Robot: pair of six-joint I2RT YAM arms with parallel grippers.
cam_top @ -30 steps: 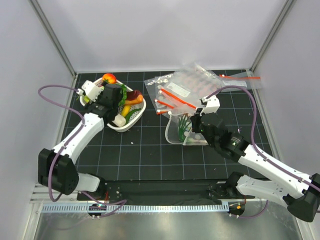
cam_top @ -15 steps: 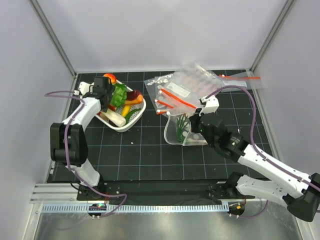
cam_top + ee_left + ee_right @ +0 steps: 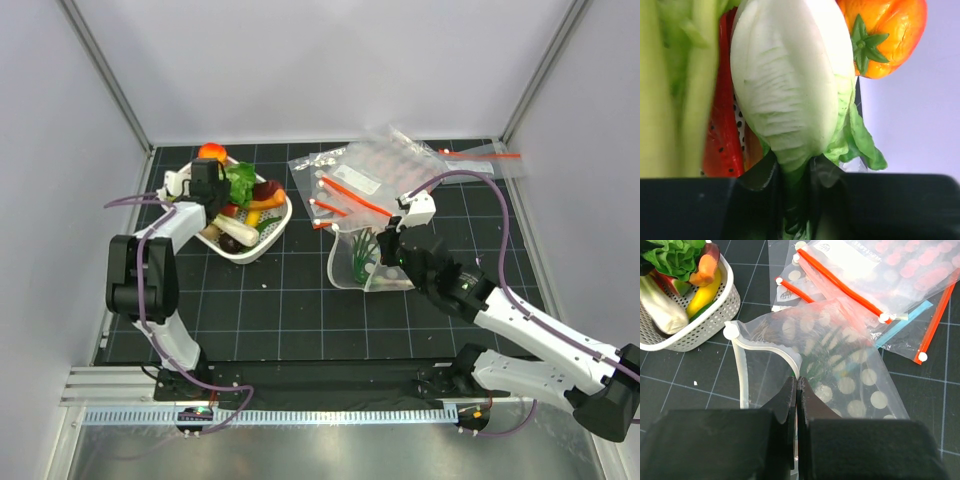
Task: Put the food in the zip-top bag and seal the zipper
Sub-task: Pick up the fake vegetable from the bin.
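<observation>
A black gridded bench (image 3: 300, 300) sits between pale walls. At its far left a white basket (image 3: 272, 236) holds toy produce. There the left fingers (image 3: 759, 176) pinch the leafy end of the lettuce head (image 3: 790, 85), which lies among the other pieces. The orange-red piece (image 3: 885, 35) sits just beside it. Near the middle of the bench, the right fingers (image 3: 789, 395) are pressed together on the zipper (image 3: 765, 346) of the polka-dot bag (image 3: 850, 380), lifting one side so that the mouth gapes toward the basket. Other polka-dot bags with red-orange strips (image 3: 850, 285) lie just behind it.
</observation>
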